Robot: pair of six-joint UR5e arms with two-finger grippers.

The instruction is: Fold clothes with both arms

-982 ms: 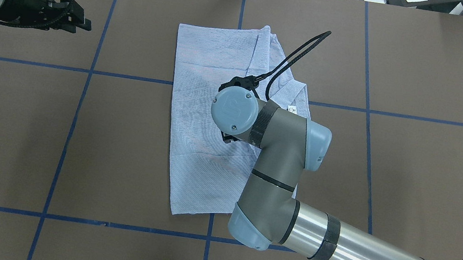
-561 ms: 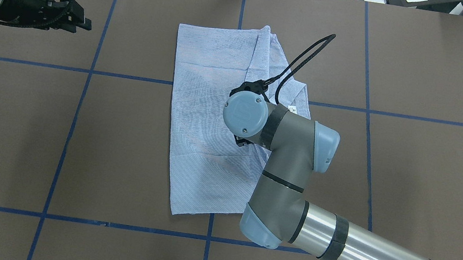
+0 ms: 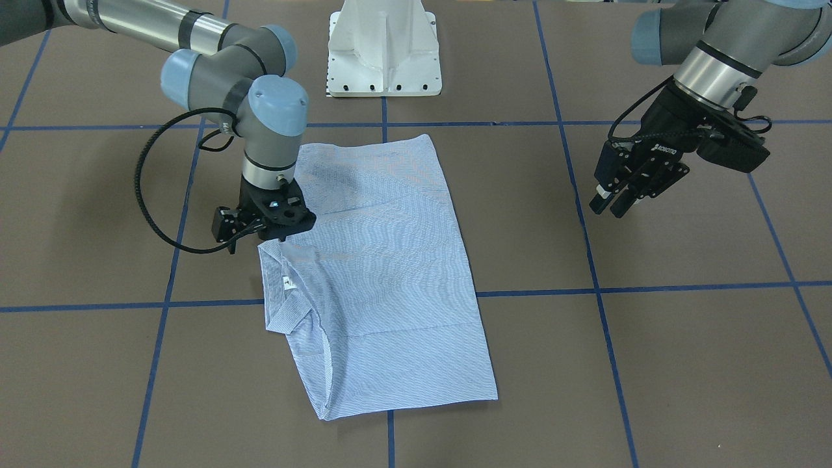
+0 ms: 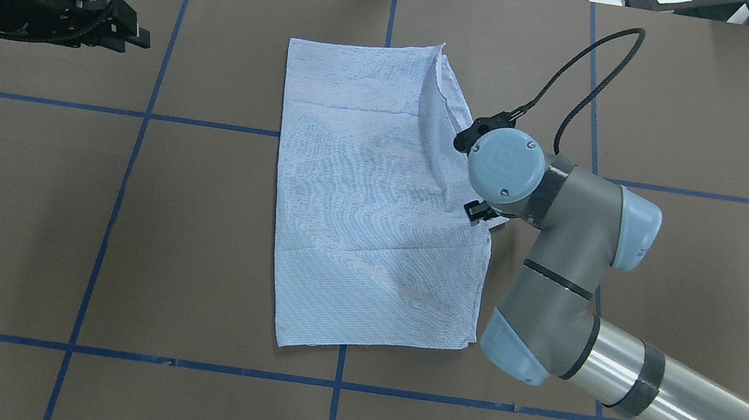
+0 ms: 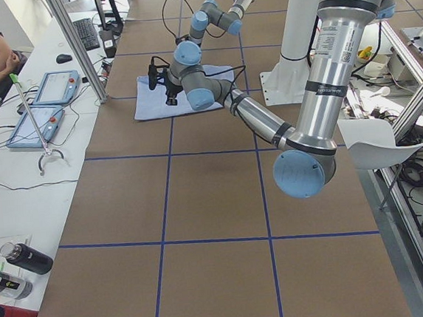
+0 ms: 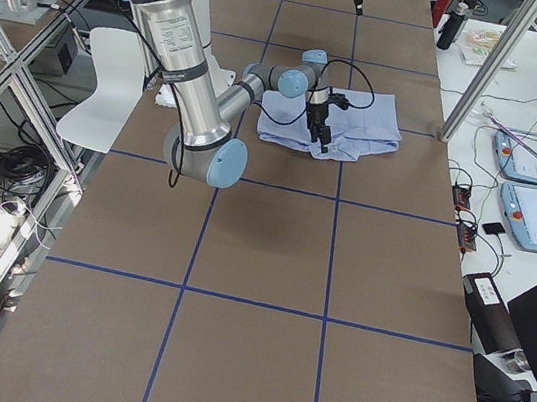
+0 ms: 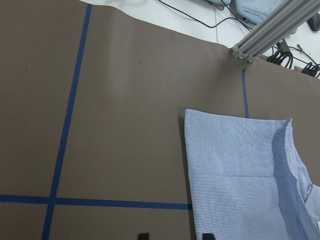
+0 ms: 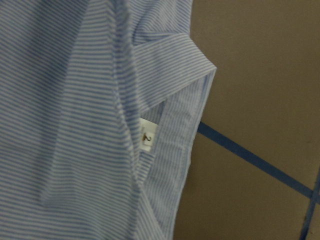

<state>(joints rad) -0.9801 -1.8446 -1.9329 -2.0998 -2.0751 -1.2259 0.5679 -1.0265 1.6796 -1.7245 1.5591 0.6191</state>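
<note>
Shirt (image 3: 383, 273), one only, lies folded into a long striped panel in the middle of the worktop (image 3: 650, 364). Its collar (image 3: 286, 305) is turned out along the side nearest the right arm (image 3: 260, 130), and one white tag (image 8: 149, 136) shows inside that collar. There are two arms and two grippers. The right gripper (image 3: 270, 242) slants down at the shirt's collar-side edge, just toward the robot from the collar. The fabric there rises in a small ridge to its tips, and as far as the front view shows it is open and not pinching that edge. The left arm (image 3: 715, 58) hangs well apart from the shirt on the opposite side. The left gripper (image 3: 610, 207) is tilted over bare worktop with a gap between its fingers and nothing held. Its wrist view shows the two fingertips (image 7: 143, 235) apart, with a corner of the shirt ahead of them. The shirt's edge facing the left gripper runs straight and flat, and the end farthest from the robot lies flat with two clean corners. The collar side is uneven, with a fold running along it. One white pedestal (image 3: 383, 45) stands just beyond the shirt's robot-side end without touching it. Blue tape lines (image 3: 650, 286) cross the worktop, and one passes under the shirt. Bare brown surface borders the shirt on every side, broadest toward the left gripper.
</note>
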